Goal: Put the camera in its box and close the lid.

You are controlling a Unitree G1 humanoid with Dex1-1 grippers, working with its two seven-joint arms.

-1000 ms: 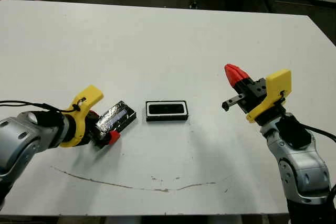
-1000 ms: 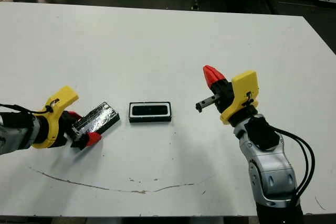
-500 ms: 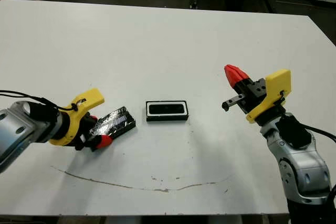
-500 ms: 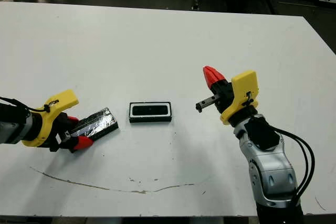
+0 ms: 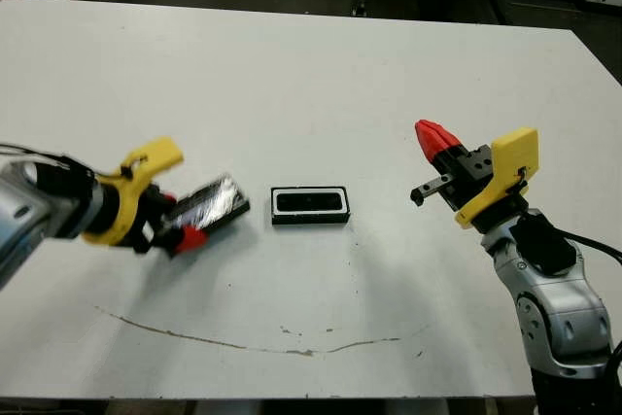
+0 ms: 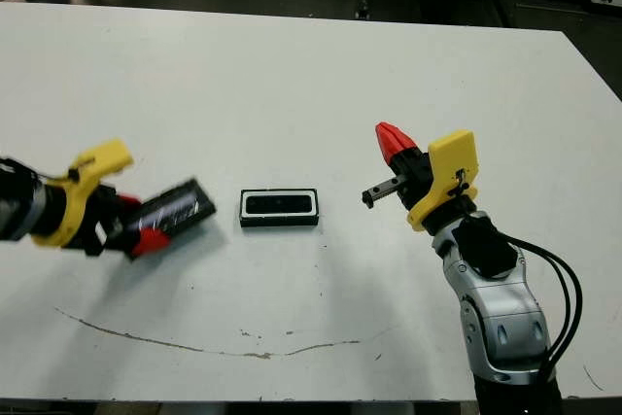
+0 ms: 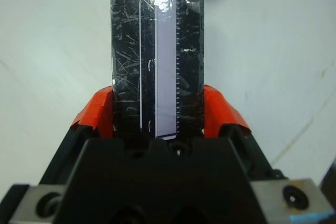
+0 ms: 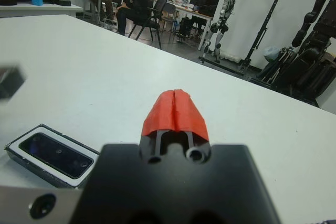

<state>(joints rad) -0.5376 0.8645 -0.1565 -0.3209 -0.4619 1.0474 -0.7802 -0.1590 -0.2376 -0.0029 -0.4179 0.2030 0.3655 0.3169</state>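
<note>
Lifted since earlier, left tool (image 5: 185,232) grips lid (image 5: 207,206) by one end; it could slip or tilt over box (image 5: 309,206); right tool (image 5: 432,142) clenched, empty.

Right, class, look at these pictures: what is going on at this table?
A two-armed robot is packing a camera into its box. The camera already lies inside the box, near the middle of the white table. The left hand is shut on the lid, holding it just left of the box, so the box is not yet covered. The right hand is shut and empty, raised off to the right of the box.
</note>
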